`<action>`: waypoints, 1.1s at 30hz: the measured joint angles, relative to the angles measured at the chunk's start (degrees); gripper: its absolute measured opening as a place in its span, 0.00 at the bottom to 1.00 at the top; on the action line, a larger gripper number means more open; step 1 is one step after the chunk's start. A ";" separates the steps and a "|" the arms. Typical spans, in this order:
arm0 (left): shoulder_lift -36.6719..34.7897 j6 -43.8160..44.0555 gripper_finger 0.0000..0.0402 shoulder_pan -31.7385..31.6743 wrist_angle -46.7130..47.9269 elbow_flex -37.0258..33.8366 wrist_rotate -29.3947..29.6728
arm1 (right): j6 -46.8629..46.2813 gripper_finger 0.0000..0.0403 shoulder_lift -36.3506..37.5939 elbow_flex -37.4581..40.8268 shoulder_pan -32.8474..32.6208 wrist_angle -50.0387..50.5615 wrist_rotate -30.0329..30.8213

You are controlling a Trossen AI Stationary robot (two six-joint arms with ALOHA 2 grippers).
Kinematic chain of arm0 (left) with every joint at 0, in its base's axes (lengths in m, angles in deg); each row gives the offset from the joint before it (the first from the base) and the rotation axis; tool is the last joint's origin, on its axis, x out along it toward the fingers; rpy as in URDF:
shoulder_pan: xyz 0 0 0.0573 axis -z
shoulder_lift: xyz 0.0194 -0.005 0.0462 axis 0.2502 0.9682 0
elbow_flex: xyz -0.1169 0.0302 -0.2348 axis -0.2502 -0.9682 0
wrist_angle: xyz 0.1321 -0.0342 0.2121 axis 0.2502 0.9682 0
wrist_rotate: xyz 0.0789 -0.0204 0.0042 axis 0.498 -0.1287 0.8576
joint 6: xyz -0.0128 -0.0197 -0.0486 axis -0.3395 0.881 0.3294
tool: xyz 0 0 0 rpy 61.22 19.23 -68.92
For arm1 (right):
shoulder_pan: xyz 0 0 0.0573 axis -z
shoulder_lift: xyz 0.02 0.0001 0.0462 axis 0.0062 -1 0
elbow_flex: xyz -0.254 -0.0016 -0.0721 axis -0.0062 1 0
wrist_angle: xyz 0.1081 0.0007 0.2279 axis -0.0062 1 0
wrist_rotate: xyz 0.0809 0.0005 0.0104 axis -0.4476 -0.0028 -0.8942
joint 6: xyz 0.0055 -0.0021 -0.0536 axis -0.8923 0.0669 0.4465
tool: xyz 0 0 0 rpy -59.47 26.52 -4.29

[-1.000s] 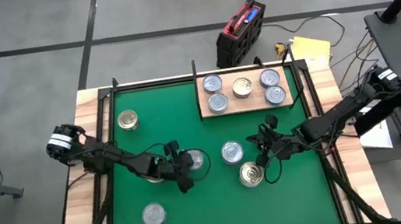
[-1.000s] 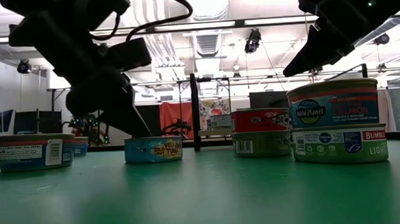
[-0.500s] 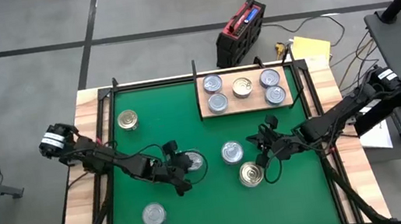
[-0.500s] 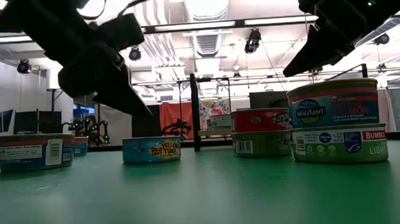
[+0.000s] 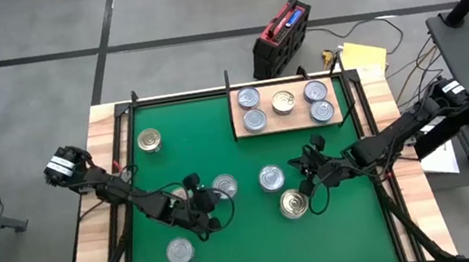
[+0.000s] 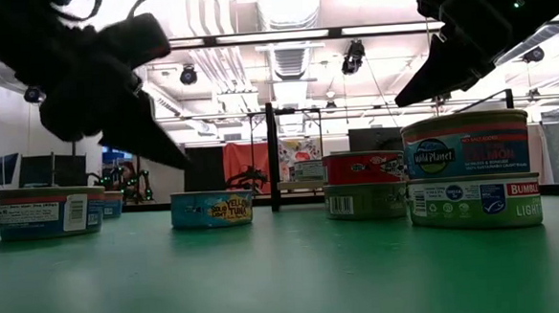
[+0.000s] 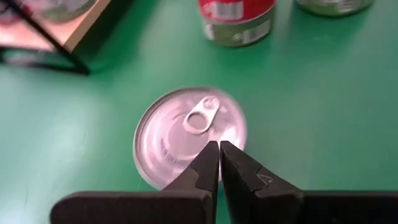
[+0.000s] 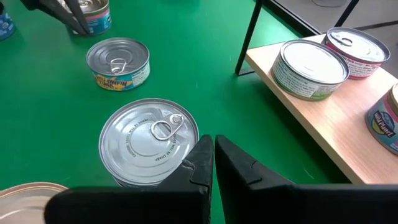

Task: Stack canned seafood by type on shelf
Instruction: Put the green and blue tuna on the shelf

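We see the left end effector [image 5: 210,223] near the middle of the green tabletop [image 5: 234,260], closed tight and holding nothing; it hangs just over a silver can [image 5: 225,186], with another silver can [image 5: 180,251] nearer the front; the right end effector [image 5: 301,182] is closed too and holds nothing; it sits behind and to the right of a silver can [image 5: 271,178] and a gold-lid can [image 5: 294,203]; farther back on the left a gold-lid can [image 5: 149,141] stands alone; at the far edge we see the wooden shelf [image 5: 289,126] with five cans [image 5: 284,101] on it.
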 joint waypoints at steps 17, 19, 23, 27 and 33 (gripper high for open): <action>3.42 6.54 0.00 0.60 -1.08 -2.50 1.40 | 1.83 0.02 0.00 0.00 0.00 -6.84 0.09; 3.44 6.78 0.00 0.88 -1.00 -2.50 1.40 | 1.30 0.02 0.00 0.00 0.02 -7.79 0.09; 3.44 7.03 0.00 1.54 -0.68 -2.54 1.35 | -1.15 0.02 0.00 -0.02 0.02 -10.09 -0.46; 3.44 7.31 0.00 2.27 -0.64 -2.56 0.74 | -3.02 0.02 0.00 -1.15 1.11 -9.73 -5.02; 3.72 7.33 0.00 2.49 -0.09 -2.83 -0.57 | -4.04 0.02 0.00 -3.55 4.22 -9.63 -11.50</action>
